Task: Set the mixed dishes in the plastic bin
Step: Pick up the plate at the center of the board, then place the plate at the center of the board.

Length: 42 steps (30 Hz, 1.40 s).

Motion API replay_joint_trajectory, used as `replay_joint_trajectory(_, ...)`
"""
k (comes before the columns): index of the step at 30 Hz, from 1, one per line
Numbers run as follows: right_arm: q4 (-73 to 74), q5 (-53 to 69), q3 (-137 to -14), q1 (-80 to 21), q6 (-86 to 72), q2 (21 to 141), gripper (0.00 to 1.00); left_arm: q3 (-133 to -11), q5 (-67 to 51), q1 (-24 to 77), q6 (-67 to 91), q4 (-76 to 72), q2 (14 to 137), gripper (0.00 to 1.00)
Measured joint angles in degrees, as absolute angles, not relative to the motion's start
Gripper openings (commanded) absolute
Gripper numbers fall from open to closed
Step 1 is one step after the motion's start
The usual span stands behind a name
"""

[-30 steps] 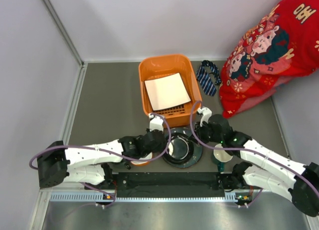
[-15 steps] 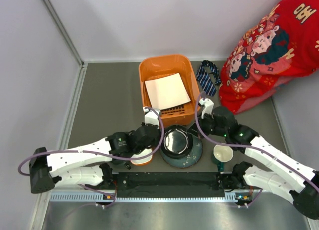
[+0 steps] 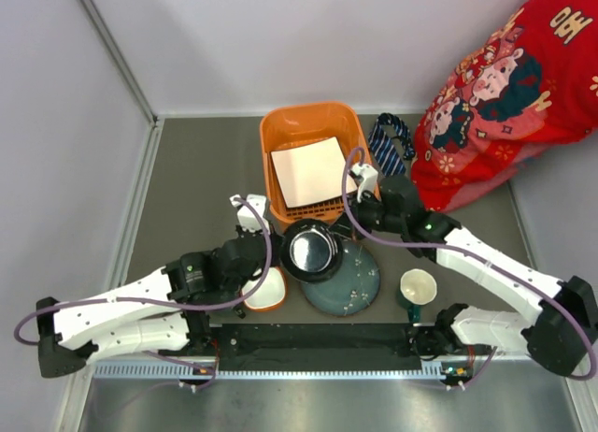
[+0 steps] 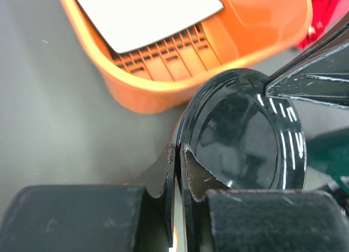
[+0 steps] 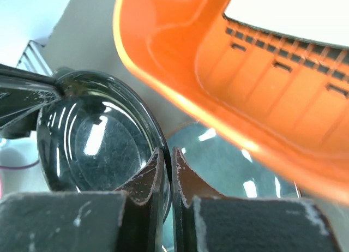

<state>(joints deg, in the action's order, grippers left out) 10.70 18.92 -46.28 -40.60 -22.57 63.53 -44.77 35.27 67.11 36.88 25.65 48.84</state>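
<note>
A glossy black round dish (image 3: 311,252) hangs tilted just in front of the orange plastic bin (image 3: 280,133). Both grippers hold its rim. My left gripper (image 3: 280,247) is shut on its left edge; in the left wrist view the dish (image 4: 245,137) sits right of the gripper (image 4: 179,151). My right gripper (image 3: 344,234) is shut on its right edge, seen up close (image 5: 168,154). Below it lies the large blue-grey plate (image 3: 360,287). A white square plate (image 3: 313,170) lies in the bin. An orange bowl (image 3: 266,290) and a cream mug (image 3: 418,287) stand on the table.
A striped blue necktie (image 3: 391,144) lies right of the bin. A red patterned cloth (image 3: 495,95) fills the back right corner. White walls close the table at the back and left. A black rail (image 3: 318,343) runs along the near edge.
Both grippers have lifted the black dish off the blue-grey plate and carried it up and to the left, towards the bin. The blue-grey plate's surface now shows.
</note>
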Motion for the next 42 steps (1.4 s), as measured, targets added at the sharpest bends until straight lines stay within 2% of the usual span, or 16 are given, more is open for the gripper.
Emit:
replay_joint_trajectory(13,6.39,23.88,-61.45,-41.41,-20.67,80.79,0.0,-47.99,47.37,65.3,36.05,31.81,45.87,0.0)
replay_joint_trajectory(19,6.35,26.39,-68.53,-41.74,-19.62,87.57,0.0,-49.93,49.36,62.13,35.55,34.5,46.44,0.0)
replay_joint_trajectory(29,6.42,27.86,-79.75,-41.98,-18.83,96.66,0.0,-50.28,40.38,45.93,31.75,32.88,48.16,0.0)
replay_joint_trajectory(42,8.69,28.69,-97.01,-42.68,-18.04,109.93,0.0,-50.59,30.3,29.65,26.37,29.5,52.29,0.0)
